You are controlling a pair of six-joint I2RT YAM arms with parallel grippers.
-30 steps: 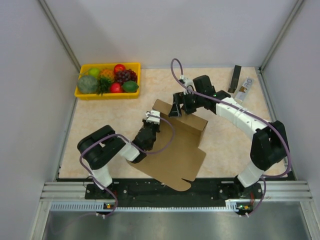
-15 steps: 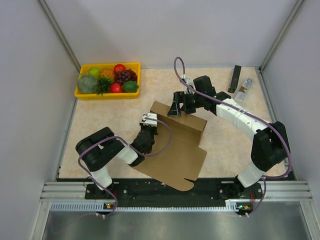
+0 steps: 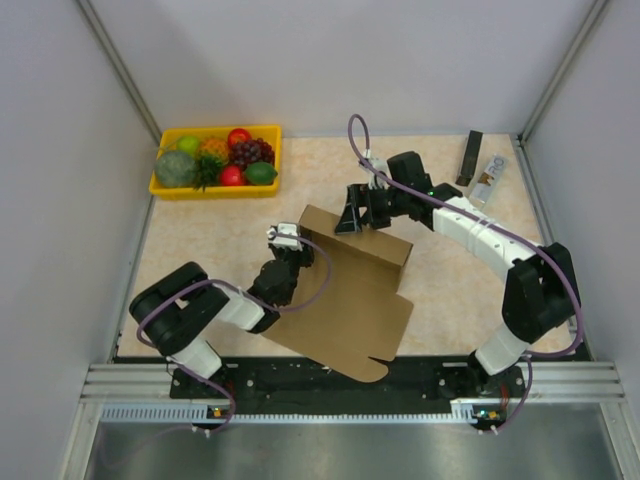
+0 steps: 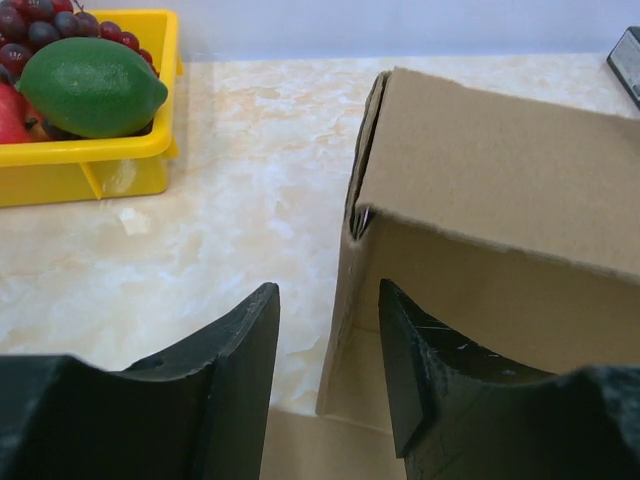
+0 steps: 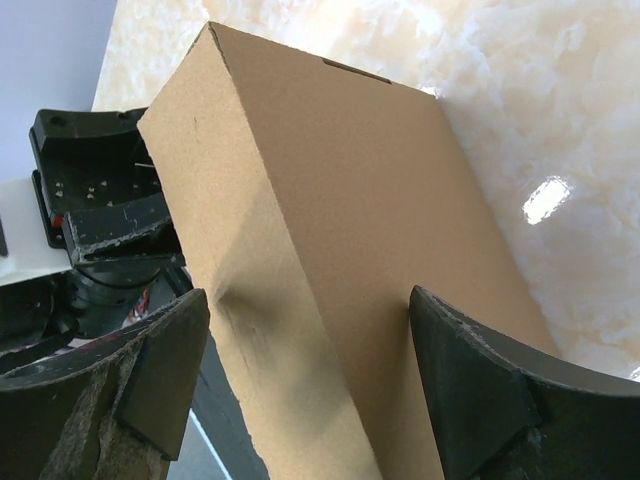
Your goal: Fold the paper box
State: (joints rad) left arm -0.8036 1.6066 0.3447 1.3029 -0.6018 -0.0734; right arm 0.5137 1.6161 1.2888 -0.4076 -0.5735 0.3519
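far left, rear corner of the table [image 3: 200,250]: a yellow tray [image 3: 200,191] of fruit, well apart from the work. the left gripper [image 3: 283,240] sits just beside the left end of the paper box [image 3: 350,300]. in the left wrist view its fingers [image 4: 230,370] stand apart with nothing clamped between them. the box's open corner edge is just ahead of the gap.

the paper box lies in the middle of the table, between the two grippers. its near part is a flat brown sheet with a rounded flap reaching the table's near edge. its far part is folded up into a raised rectangular section.

the right gripper [image 3: 360,212] is at the far side of that raised section. in the right wrist view its fingers [image 5: 480,400] stand wide apart, one on each side of the raised cardboard. whether they press on it cannot be told.

far right, rear corner: a black bar [image 3: 471,157] and a small packet [image 3: 489,176], side by side.
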